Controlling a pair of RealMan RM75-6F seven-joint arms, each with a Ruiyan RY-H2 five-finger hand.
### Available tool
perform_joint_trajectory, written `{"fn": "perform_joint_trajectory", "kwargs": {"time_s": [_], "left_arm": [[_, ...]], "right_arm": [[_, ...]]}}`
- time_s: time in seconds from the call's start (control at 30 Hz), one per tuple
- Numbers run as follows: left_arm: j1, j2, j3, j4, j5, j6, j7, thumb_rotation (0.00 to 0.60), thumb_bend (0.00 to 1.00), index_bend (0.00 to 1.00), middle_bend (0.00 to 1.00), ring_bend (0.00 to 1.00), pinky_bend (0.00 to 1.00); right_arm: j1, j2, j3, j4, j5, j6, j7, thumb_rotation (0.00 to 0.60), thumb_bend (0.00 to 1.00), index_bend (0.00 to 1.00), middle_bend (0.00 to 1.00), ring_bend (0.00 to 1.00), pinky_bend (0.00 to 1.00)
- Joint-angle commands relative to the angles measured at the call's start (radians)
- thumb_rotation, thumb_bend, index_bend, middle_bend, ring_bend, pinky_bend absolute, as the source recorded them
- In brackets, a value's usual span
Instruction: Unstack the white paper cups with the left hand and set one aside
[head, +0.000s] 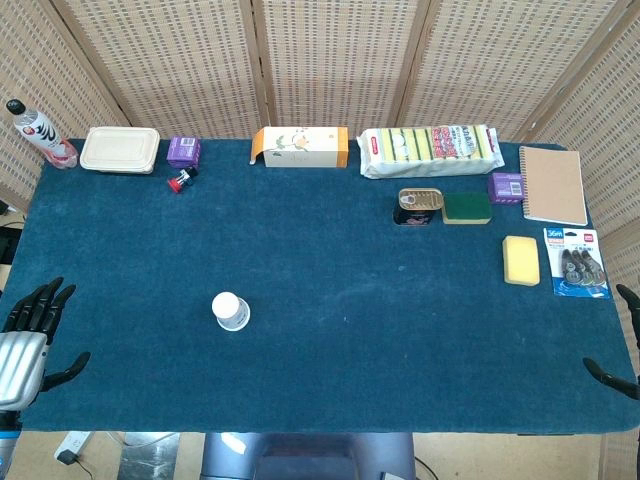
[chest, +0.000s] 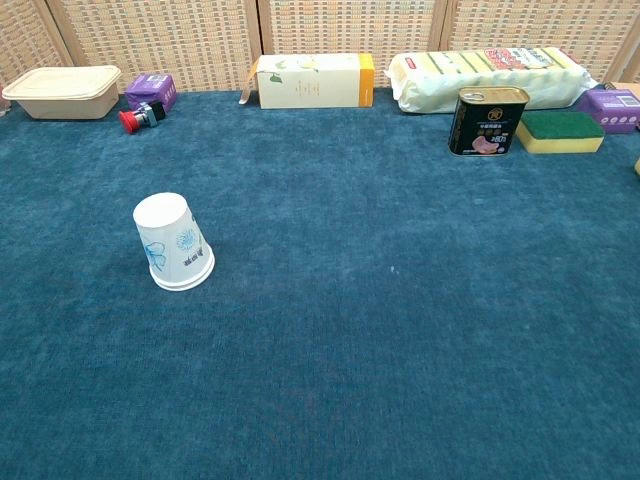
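Observation:
The white paper cups (head: 230, 311) stand upside down on the blue tablecloth, left of centre; in the chest view the cup stack (chest: 175, 242) shows a blue print on its side. My left hand (head: 30, 335) hovers at the table's near left edge, fingers spread and holding nothing, well to the left of the cups. Of my right hand (head: 622, 360) only dark fingertips show at the near right edge, holding nothing that I can see. Neither hand appears in the chest view.
Along the back stand a bottle (head: 38, 134), a lidded beige container (head: 120, 150), a purple box (head: 183, 151), a carton (head: 300, 146) and a sponge pack (head: 430, 150). A tin can (chest: 487, 120), sponges, a notebook (head: 553, 184) and a tape pack (head: 576, 262) lie on the right.

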Motion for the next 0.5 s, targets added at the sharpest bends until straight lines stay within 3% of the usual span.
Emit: {"fn": "perform_joint_trajectory", "kwargs": {"time_s": [0.03,0.3,0.5], "left_arm": [[0.012,-0.013,-0.007,0.011,0.028,-0.001,0.018,0.600,0.22,0.00,0.00,0.00,0.08],[-0.027,0.001,-0.034,0.011,0.072,-0.083,-0.043,0.600,0.22,0.00,0.00,0.00,0.08],[-0.167,0.044,-0.097,-0.040,-0.004,-0.322,-0.030,0.600,0.22,0.00,0.00,0.00,0.08]], "right_arm": [[0.000,0.002,-0.001,-0.003,0.003,-0.003,-0.001,0.600,0.01,0.09,0.00,0.00,0.00],[0.000,0.009,-0.003,-0.011,0.005,-0.012,0.005,0.600,0.01,0.09,0.00,0.00,0.00],[0.002,0.012,-0.001,-0.016,0.011,-0.020,0.007,0.600,0.01,0.09,0.00,0.00,0.00]]}}
